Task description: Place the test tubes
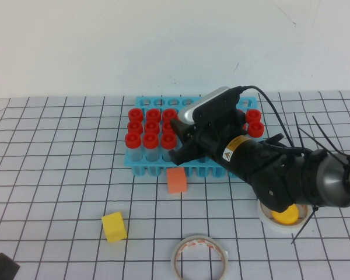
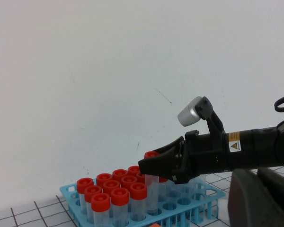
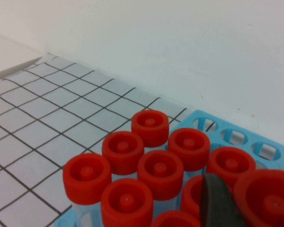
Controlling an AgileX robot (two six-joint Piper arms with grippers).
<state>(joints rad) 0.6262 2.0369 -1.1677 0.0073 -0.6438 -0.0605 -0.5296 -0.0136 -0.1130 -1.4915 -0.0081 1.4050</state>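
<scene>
**High view** — right end effector (image 1: 178, 140) over the middle of the rack (image 1: 141, 166).

**Left wrist view** — it pinches a test tube (image 2: 152, 189), long axis upright, its open well probably straight below. The left end effector (image 2: 256, 191) is pressed together, well apart from the rack.

**Right wrist view** — the tube's red cap (image 3: 267, 201) sits just beside the rack's filled tubes (image 3: 154, 172).

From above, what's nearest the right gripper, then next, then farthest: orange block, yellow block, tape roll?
Right gripper holds a test tube over the blue rack; left gripper is shut, near-left corner.
1. orange block, before the rack
2. yellow block, front left
3. tape roll, front edge
</scene>
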